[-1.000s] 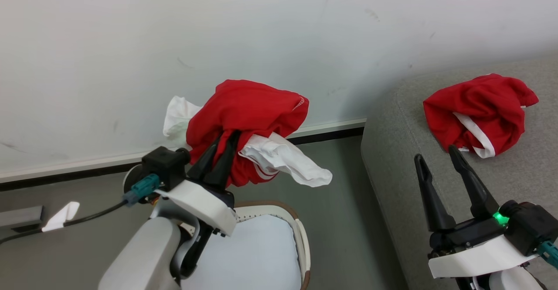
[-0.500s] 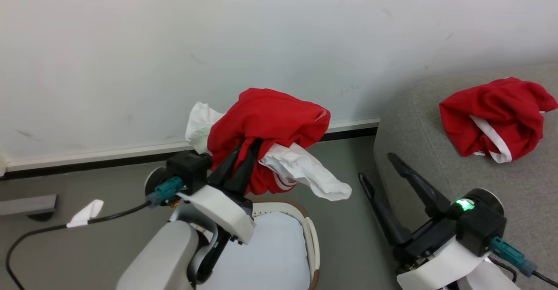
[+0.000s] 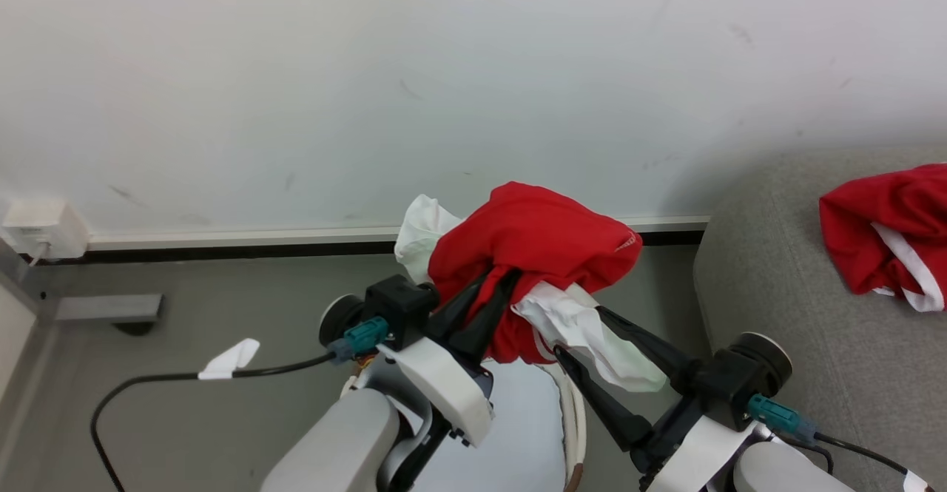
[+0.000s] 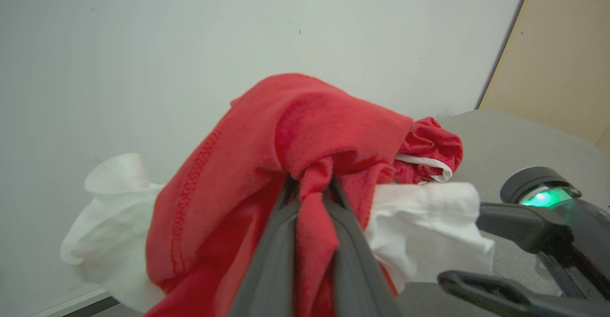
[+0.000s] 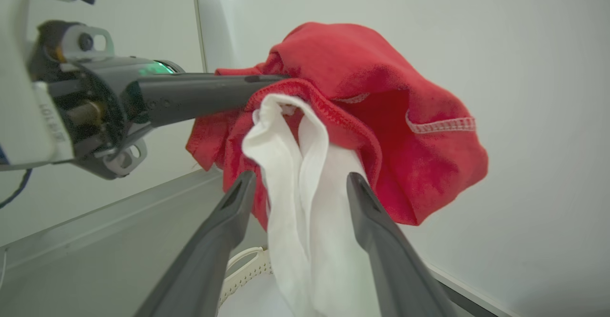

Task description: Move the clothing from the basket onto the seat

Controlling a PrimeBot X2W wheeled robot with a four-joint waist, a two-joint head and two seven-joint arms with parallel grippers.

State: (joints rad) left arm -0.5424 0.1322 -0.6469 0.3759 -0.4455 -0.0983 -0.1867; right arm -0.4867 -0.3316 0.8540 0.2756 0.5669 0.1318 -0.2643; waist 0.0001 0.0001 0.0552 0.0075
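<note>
My left gripper (image 3: pixel 494 279) is shut on a bunched red jersey (image 3: pixel 533 248) with white sleeve ends, held up in the air over the basket (image 3: pixel 575 418). The wrist view shows red cloth pinched between its fingers (image 4: pixel 310 186). One white sleeve (image 3: pixel 584 329) hangs down between the fingers of my open right gripper (image 3: pixel 578 331), seen close in its own view (image 5: pixel 301 178), jaws wide on either side of the sleeve (image 5: pixel 305 202). A second red garment (image 3: pixel 888 233) lies on the grey seat (image 3: pixel 777 255) at the right.
A white wall and a dark baseboard (image 3: pixel 222 248) run close behind. A black cable with a white tag (image 3: pixel 229 357) crosses the grey floor at the left, near a wall socket (image 3: pixel 37 226). A beige panel (image 4: pixel 562 45) stands beyond the seat.
The camera has turned left, so the scene has shifted right. My right gripper has swung from over the seat to the hanging white sleeve. The left gripper keeps hold of the jersey.
</note>
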